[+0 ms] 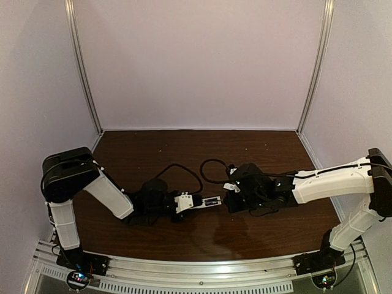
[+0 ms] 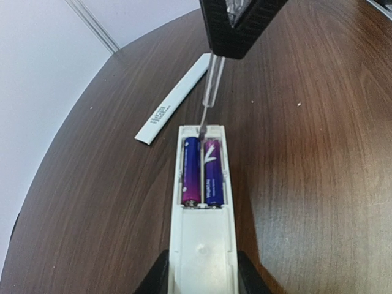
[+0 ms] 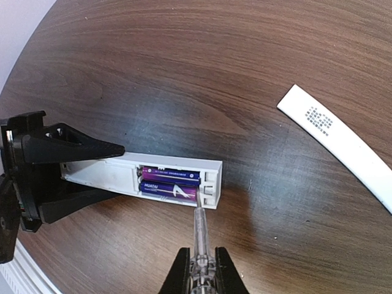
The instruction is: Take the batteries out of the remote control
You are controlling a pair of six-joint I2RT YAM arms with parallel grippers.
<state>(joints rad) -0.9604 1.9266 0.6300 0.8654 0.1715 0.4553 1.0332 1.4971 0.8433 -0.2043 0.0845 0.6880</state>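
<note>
Purple-blue cylindrical batteries [image 2: 202,170] lying left-right in slim white plastic remote control [image 2: 203,236], clamped by left gripper [image 3: 92,174]; right gripper [image 3: 200,269] pinching clear-handled screwdriver [image 3: 199,229] at right end.

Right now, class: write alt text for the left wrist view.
The left gripper holds a white remote control, its compartment open with two purple batteries inside. A screwdriver tip reaches the compartment's far end; the loose cover lies nearby.

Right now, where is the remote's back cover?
In the left wrist view, the back cover lies on the table, left of the screwdriver, beyond the remote control.
</note>
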